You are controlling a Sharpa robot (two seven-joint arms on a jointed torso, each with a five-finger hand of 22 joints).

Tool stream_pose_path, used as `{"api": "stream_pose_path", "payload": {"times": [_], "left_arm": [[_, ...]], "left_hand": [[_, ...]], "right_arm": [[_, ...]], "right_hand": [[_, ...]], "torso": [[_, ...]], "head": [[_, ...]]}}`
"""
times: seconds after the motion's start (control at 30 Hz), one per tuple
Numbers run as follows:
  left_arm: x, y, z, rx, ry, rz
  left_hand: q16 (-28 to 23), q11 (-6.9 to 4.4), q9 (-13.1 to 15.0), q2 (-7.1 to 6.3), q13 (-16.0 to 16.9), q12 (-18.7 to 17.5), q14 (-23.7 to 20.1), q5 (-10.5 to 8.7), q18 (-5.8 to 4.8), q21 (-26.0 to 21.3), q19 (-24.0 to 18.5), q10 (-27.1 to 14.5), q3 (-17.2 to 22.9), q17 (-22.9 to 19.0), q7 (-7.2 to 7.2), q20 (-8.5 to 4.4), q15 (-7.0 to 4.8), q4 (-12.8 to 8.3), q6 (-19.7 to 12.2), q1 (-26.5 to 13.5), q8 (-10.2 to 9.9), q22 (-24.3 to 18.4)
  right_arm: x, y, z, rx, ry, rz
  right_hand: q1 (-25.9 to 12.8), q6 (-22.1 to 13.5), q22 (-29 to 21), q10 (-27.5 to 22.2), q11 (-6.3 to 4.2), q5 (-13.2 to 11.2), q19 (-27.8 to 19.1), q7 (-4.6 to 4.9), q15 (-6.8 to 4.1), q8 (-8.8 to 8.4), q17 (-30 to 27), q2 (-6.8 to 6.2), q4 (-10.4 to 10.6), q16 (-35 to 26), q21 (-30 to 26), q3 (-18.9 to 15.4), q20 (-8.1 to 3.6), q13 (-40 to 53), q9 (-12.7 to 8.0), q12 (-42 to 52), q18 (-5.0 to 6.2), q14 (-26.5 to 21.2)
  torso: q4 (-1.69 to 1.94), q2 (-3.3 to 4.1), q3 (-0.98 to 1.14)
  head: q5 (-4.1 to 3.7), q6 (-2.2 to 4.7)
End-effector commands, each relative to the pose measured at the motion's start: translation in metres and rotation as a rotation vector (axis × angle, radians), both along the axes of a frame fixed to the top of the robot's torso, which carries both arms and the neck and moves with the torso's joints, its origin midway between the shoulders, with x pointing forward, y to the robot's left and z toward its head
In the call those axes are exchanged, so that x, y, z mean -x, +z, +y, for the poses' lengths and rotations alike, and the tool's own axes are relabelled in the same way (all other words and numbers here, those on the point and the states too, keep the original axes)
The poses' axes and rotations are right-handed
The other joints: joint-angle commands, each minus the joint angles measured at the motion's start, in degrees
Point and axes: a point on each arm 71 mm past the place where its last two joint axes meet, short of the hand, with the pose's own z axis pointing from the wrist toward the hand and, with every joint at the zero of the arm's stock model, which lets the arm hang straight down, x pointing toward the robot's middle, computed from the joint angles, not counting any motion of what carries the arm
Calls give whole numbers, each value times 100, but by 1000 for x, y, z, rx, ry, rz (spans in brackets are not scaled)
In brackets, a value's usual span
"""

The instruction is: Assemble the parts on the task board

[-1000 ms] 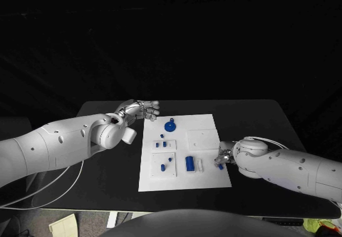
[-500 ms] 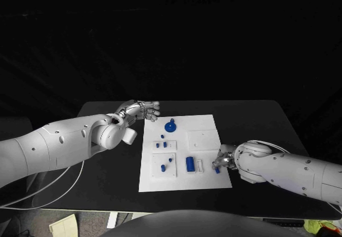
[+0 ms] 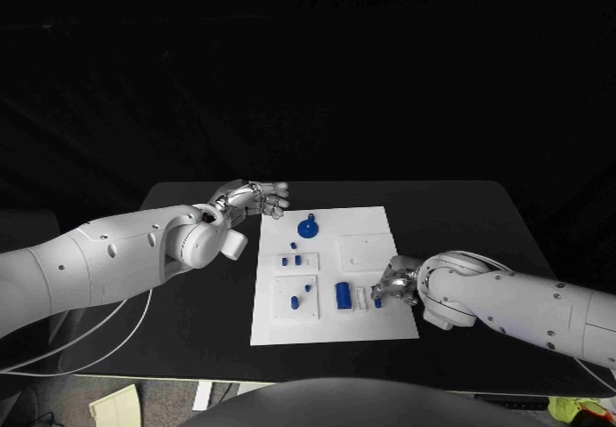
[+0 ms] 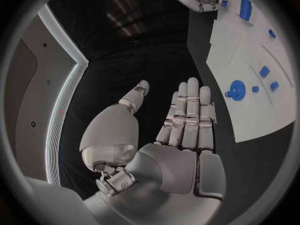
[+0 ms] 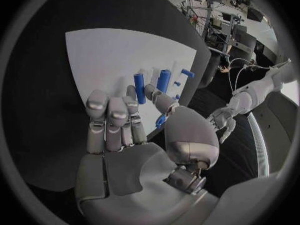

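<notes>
— How's the light?
— Dim. The room behind is black, and the black table point(image 3: 475, 213) swallows most of it. The white task board point(image 3: 366, 222) is the brightest thing in the head view, lit evenly and without hard shadows.
— Any glare?
— Soft sheen on the left hand point(image 4: 181, 130) and right hand point(image 5: 131, 130).
— Distortion?
— Both wrist views are fisheye circles; the board's straight edges bend.

black table point(image 3: 192, 302), dark room — cluttered benches point(image 5: 234, 10)
</notes>
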Motion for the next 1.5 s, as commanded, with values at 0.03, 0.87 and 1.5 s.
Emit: {"api": "stream_pose_path", "payload": {"times": [0.03, 0.87, 1.5], "left_arm": [[0, 1, -3, 17, -16, -1], [0, 2, -2, 17, -16, -1], [0, 2, -2, 17, -18, 2]], "left_hand": [[-38, -2, -6, 53, -9, 20, 32, 3, 104, -36, 13, -41, 15, 10, -15, 8, -8, 18, -37, 7, 36, 10], [-48, -2, -9, 51, -9, 19, 35, 3, 103, -42, 16, -43, 12, 24, -14, 7, -9, 16, -40, 5, 40, 18], [-53, -2, -10, 49, -10, 19, 37, 2, 102, -45, 17, -42, 11, 32, -15, 7, -9, 14, -40, 6, 43, 23]], "right_arm": [[2, -1, 5, -52, -29, 25], [-3, -3, 10, -22, 2, 5], [-4, 15, -39, 99, -5, -10]], "right_hand": [[-41, 34, 73, 27, 3, -38, 35, 2, -36, 18, -9, -50, 5, -5, 30, -31, -7, 4, -2, -22, 388, 10], [-73, 34, 67, 13, 1, -54, 35, 0, -40, 14, -12, -77, 25, -10, 17, -61, -23, 7, -15, -29, 388, 7], [-483, 29, 53, 3, -14, -453, 54, -14, -58, 28, -3, -517, 322, -3, -16, -270, -81, 29, -21, -31, 388, 3]], "torso": [[3, 2, 0], [-2, 5, 2], [-12, 4, 0]], "head": [[5, -6], [8, -16], [-23, 7]]}}
